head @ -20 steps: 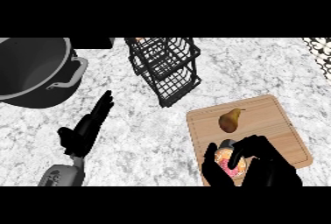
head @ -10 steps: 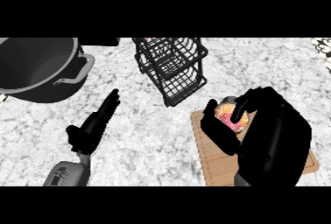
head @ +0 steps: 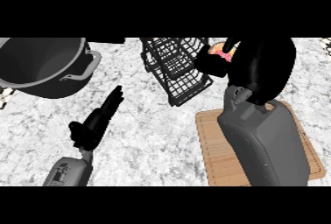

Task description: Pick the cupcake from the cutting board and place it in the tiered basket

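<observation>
Head view, from the left: a large dark pot (head: 42,65) with a grey handle sits at the upper left of the speckled counter (head: 149,140). Just below and right of it, the left hand (head: 97,122) lies on edge over the counter, its fingers straight and together, pointing up toward the basket and holding nothing. In the middle at the top stands the black wire tiered basket (head: 176,70), tilted in this view. Right of that, the right hand (head: 258,65) is raised near the top edge with its fingers curled round the cupcake (head: 223,50), of which only a pink and yellow patch shows; the cupcake is beside the basket's upper right rim, off the board. The right forearm covers much of the wooden cutting board (head: 216,153) at the lower right.
</observation>
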Motion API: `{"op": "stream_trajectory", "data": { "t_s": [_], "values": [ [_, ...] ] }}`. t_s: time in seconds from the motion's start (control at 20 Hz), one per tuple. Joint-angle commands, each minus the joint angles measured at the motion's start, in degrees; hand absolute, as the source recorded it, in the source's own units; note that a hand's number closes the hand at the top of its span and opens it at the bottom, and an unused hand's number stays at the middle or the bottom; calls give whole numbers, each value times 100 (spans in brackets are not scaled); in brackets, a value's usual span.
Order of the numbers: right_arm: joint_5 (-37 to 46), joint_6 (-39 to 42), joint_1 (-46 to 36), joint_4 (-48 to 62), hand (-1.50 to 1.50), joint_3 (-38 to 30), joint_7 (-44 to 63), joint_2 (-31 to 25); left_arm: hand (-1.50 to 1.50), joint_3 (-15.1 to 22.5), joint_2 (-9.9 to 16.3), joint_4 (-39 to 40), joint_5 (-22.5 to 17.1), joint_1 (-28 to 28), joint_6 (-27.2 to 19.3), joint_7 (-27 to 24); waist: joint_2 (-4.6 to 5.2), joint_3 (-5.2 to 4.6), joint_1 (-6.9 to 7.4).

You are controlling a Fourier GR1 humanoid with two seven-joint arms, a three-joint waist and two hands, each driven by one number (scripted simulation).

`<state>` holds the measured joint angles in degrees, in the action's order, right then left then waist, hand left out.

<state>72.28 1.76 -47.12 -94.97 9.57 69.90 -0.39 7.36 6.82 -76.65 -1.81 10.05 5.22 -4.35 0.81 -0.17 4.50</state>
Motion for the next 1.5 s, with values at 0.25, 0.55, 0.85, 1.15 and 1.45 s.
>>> {"op": "stream_trajectory", "data": {
  "t_s": [0.25, 0.55, 0.85, 1.15, 1.45],
  "values": [
    [-636, -855, -1854, 2779, 150, -932, 683, 37, 0, -82, 53, 200, -2, 110, 77, -49, 31, 3, 18],
    [-858, -1712, -2230, 4283, 150, -1695, -320, 37, 0, -24, -81, 205, 41, 172, 17, -78, 68, 11, -28],
    [-1392, -2606, -2897, 5217, 150, -2015, -523, 37, 0, -59, -114, 232, 46, 374, -19, 50, 83, 10, 80],
    [-2395, -3477, -2982, 5617, 150, -2589, -211, 37, 0, 66, -136, 339, 96, 183, 103, -154, 99, 5, 234],
    [-3136, -4492, -3314, 6118, -150, -2757, -855, 38, 0, -48, -78, 163, -14, 235, 120, 91, 33, 9, 136]
  ]
}}
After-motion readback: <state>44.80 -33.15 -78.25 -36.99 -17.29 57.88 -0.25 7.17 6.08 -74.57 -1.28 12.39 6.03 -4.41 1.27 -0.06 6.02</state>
